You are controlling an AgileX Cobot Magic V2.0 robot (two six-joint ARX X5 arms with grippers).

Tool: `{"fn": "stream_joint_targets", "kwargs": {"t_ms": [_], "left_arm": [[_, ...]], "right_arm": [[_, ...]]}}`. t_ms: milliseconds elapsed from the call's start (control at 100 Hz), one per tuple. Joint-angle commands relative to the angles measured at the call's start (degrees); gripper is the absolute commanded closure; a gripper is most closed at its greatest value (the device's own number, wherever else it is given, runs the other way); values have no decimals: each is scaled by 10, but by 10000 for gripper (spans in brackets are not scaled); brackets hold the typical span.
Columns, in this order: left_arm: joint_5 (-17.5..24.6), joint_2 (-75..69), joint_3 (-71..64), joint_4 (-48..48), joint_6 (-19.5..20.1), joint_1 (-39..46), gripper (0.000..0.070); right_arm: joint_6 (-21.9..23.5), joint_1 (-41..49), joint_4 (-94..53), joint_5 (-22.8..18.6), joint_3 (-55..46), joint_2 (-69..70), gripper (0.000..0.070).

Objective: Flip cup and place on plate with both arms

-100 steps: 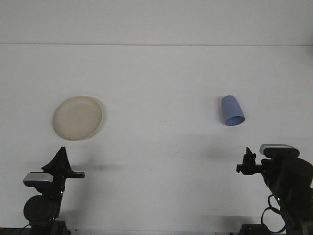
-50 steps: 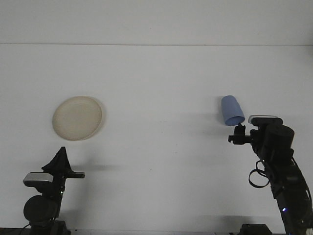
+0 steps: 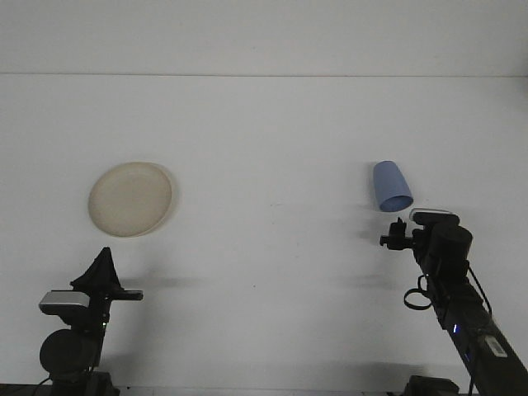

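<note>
A: Front view. Small blue plastic cup (image 3: 391,186), tapered, lying on its side on the white table (image 3: 272,148), mouth toward 5 o'clock; at 3 o'clock of the round cream plastic plate (image 3: 131,199), well apart from it.

B: Handling?

A: Judged light, stiff, smooth-walled, hence apt to roll or skid if nudged. Best taken across the wall near the mouth, or over the rim.

B: Tool state?

A: Right gripper (image 3: 398,232) just beside the cup mouth at 6 o'clock, grasping nothing; spread of fingers cannot be told. Left gripper (image 3: 104,266) parked at 6 o'clock of the plate, tips drawn to a point, clenched on nothing.

B: Room?

A: Bare table between cup and plate; far edge at 12 o'clock, well clear.
</note>
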Motion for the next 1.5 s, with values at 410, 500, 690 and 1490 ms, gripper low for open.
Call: {"fn": "stream_joint_targets", "kwargs": {"t_ms": [410, 500, 690, 1490], "left_arm": [[1, -1, -12, 7, 7, 0, 689], [1, -1, -12, 7, 7, 0, 689], [1, -1, -12, 7, 7, 0, 689], [1, -1, -12, 7, 7, 0, 689]], "right_arm": [[-7, -46, 261, -90, 10, 195, 240], [-8, -46, 268, -93, 21, 219, 240], [-9, -46, 290, -108, 49, 258, 241], [-22, -42, 248, -150, 89, 264, 700]]}}
